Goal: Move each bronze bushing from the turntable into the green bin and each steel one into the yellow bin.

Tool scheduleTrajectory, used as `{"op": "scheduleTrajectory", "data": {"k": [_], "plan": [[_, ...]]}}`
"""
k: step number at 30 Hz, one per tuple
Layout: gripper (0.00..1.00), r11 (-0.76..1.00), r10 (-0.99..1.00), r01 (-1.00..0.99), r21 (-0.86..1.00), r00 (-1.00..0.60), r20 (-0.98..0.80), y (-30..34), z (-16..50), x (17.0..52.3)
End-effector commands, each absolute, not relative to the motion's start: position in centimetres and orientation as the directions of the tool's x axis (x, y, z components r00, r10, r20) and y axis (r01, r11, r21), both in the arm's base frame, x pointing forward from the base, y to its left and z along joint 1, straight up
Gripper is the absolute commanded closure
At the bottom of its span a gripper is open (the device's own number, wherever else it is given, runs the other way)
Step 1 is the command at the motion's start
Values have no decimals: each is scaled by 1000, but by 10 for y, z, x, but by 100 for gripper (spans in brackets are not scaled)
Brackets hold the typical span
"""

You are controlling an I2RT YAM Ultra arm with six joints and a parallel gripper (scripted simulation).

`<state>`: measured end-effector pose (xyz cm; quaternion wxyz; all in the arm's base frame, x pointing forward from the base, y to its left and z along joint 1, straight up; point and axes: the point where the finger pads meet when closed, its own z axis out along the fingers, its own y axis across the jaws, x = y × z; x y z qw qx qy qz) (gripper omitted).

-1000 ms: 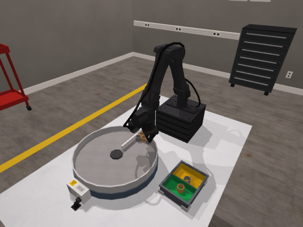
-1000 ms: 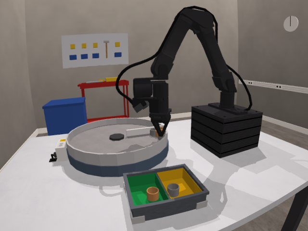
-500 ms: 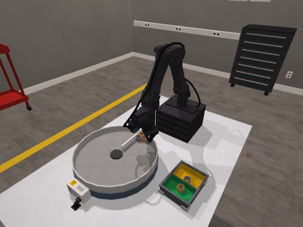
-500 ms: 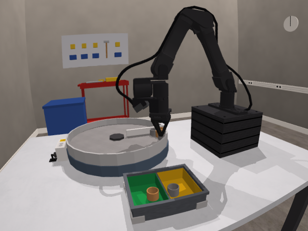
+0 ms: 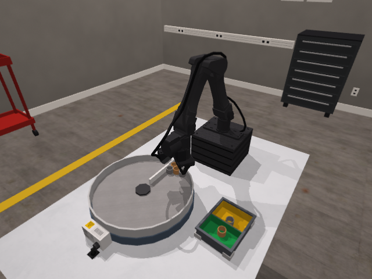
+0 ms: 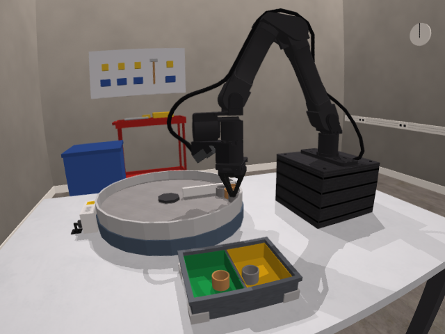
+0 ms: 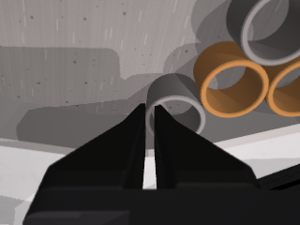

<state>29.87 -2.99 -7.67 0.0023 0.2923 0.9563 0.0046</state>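
My gripper [image 7: 150, 112] is low over the far right edge of the grey turntable [image 5: 140, 195], seen also from the top and exterior views [image 5: 182, 171] [image 6: 231, 194]. It is shut on the near wall of a steel bushing [image 7: 175, 105]. Just beyond it lie two bronze bushings [image 7: 230, 80] [image 7: 287, 91] and another steel one [image 7: 267, 28], clustered against a white bar [image 5: 158, 176]. The green bin [image 6: 204, 275] holds a bronze bushing [image 6: 220, 280]. The yellow bin [image 6: 260, 264] holds a steel bushing [image 6: 249, 274].
The turntable has a raised rim and a black hub [image 5: 142, 189]. The arm's black pedestal [image 5: 222, 147] stands right behind the gripper. A white control box [image 5: 96, 234] sits at the turntable's front left. The two-part bin stands at the front right.
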Motion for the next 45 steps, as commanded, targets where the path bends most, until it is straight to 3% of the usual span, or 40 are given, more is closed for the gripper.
{"op": "scheduleTrajectory", "data": {"k": [1, 45], "plan": [[100, 830, 558, 558, 4, -830, -17, -33, -71, 299], [100, 830, 558, 558, 16, -829, -40, -34, -52, 309]]}}
